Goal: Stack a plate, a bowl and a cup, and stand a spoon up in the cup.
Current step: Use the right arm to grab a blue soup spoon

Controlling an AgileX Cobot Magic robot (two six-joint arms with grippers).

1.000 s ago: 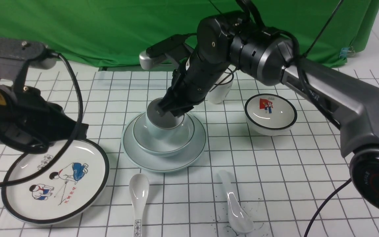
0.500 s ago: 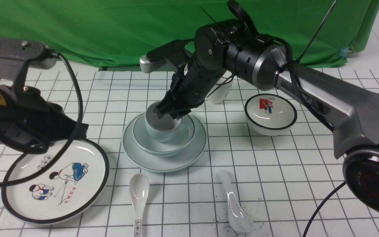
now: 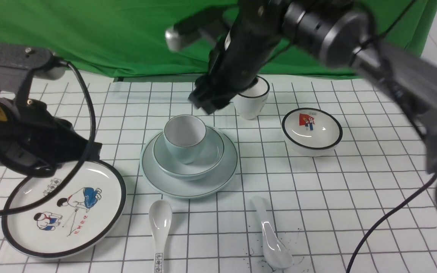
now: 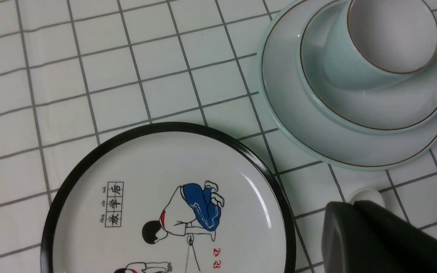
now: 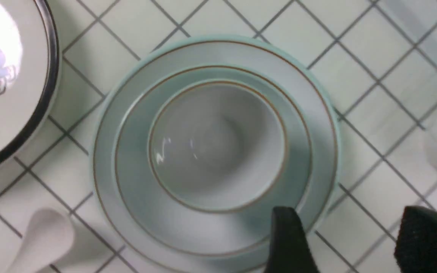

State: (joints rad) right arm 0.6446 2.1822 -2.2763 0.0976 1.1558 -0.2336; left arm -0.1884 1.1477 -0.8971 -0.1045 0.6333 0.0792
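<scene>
Cup (image 3: 184, 137) upright in bowl (image 3: 211, 152) on plate (image 3: 227, 171); right hand (image 3: 208, 102) above and behind, jaws parted, empty.

Gridded white table (image 3: 355, 197) under the plate (image 3: 188, 190), cartoon plate (image 3: 104, 223), flag bowl (image 3: 309, 149), black-rimmed cup (image 3: 250, 106), the spoon (image 3: 273, 242) and lettered spoon (image 3: 159, 227)

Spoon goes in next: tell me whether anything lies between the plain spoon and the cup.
Nothing visible does. The plain spoon lies in front of the stack, to its right, only bare grid between it and the plate. The cup stands empty in the bowl. The lettered spoon lies further left, off that line.
</scene>
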